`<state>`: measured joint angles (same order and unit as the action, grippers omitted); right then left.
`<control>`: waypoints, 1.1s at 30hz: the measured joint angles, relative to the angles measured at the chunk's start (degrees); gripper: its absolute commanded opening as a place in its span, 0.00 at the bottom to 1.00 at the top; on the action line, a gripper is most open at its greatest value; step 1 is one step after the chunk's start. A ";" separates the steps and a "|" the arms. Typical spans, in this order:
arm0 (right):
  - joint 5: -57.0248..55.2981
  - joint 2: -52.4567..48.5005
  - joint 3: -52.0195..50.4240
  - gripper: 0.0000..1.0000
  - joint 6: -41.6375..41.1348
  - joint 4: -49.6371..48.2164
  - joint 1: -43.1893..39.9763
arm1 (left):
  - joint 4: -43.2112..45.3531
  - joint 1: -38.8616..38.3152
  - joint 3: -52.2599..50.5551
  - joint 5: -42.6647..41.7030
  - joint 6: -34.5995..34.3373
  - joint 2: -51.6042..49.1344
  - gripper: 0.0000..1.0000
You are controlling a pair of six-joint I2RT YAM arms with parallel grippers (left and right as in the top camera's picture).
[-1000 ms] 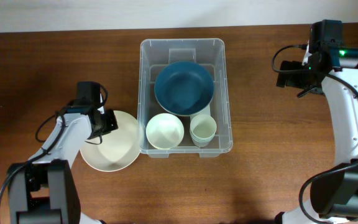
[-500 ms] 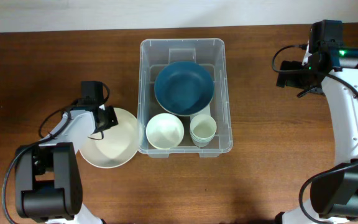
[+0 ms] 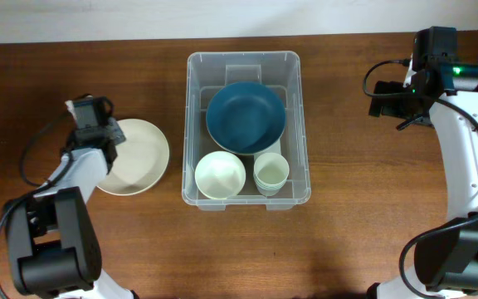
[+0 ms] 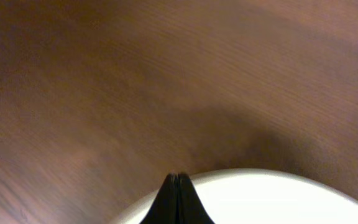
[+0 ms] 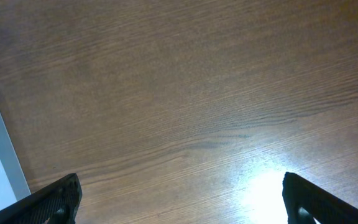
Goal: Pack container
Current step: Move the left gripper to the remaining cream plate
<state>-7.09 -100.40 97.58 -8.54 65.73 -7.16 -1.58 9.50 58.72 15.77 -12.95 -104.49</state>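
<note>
Your left gripper [image 4: 177,182] is shut against the rim of the cream plate [image 3: 135,158], just left of the container [image 3: 243,56], likely to carry it in. That container sits mid-table [image 3: 347,232], holding a blue bowl [image 3: 246,116], pale bowl [image 3: 220,174] and cup [image 3: 270,173]. Your right gripper [image 5: 179,186] hangs released, well right of the container.

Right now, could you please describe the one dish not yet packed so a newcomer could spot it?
Start at the clear container in the middle of the wooden table. Left of it in the overhead view, outside its wall, lies a cream plate. It is the only dish outside, and wider than the pale bowl inside.
</note>
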 measured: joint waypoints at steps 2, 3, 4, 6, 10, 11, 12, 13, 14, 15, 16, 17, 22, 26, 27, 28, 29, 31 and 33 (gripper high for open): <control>0.00 0.00 0.00 0.99 -0.04 0.00 0.00 | 0.74 1.42 0.13 0.35 1.16 0.00 0.01; 0.00 -0.02 0.00 0.99 -0.07 0.00 0.00 | 0.31 2.05 0.33 0.42 1.70 0.00 0.01; 0.00 0.00 0.00 0.99 -0.04 -0.02 0.00 | -0.66 2.58 0.70 0.55 2.21 0.00 0.01; 0.00 0.00 0.00 0.99 -0.07 0.00 0.00 | -3.13 3.32 1.77 0.79 2.93 0.02 0.01; 0.00 0.00 0.00 0.99 -0.04 0.00 0.00 | -11.23 4.28 5.29 0.76 3.82 1.33 0.09; 0.00 0.00 0.00 0.99 -0.04 0.00 0.00 | -13.81 4.50 6.19 0.76 3.91 2.23 0.13; 0.00 0.00 0.00 0.99 -0.02 0.00 0.00 | -16.50 4.83 7.28 0.76 4.20 3.28 0.19; 0.00 0.00 0.00 0.99 -0.04 -0.02 0.00 | -18.60 5.27 8.31 0.79 4.48 4.46 0.25; 0.00 0.00 0.00 0.99 -0.02 -0.02 0.00 | -20.52 5.75 9.09 0.74 4.48 5.49 0.28; 0.00 0.00 0.00 0.99 -0.02 0.00 0.00 | -22.60 6.49 9.99 0.48 4.50 6.71 0.32; 0.00 0.00 0.00 0.99 -0.07 -0.02 0.00 | -24.37 7.37 10.67 -0.20 4.46 7.89 0.36; 0.00 0.00 0.00 0.99 -0.02 -0.02 0.00 | -26.18 8.33 11.23 -1.22 4.50 8.90 0.41; 0.00 0.00 0.00 0.99 -0.04 -0.02 0.00 | -34.75 13.31 11.87 -9.92 4.66 10.19 0.57; 0.00 -0.02 0.00 0.99 -0.07 0.00 0.00 | -36.11 17.00 11.82 -19.08 6.05 9.86 0.69; 0.00 -0.02 0.00 0.99 -0.04 0.00 0.00 | -36.11 17.70 11.82 -21.11 6.62 9.77 0.73; 0.00 -0.02 0.00 0.99 0.00 0.00 0.00 | -36.11 18.38 11.82 -23.26 7.13 9.66 0.77; 0.00 -0.02 0.00 0.99 -0.04 0.00 0.00 | -36.04 18.91 11.82 -24.92 7.80 9.46 0.80; 0.00 -0.02 0.00 0.99 -0.04 -0.02 0.00 | -35.87 19.47 11.82 -27.34 8.66 8.98 0.83; 0.00 -0.02 0.00 0.99 -0.04 0.00 0.00 | -35.82 19.58 11.82 -29.05 9.20 8.17 0.83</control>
<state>-7.09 -100.42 97.58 -8.58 65.73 -7.16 -37.41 29.08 70.54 -13.28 -3.75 -96.31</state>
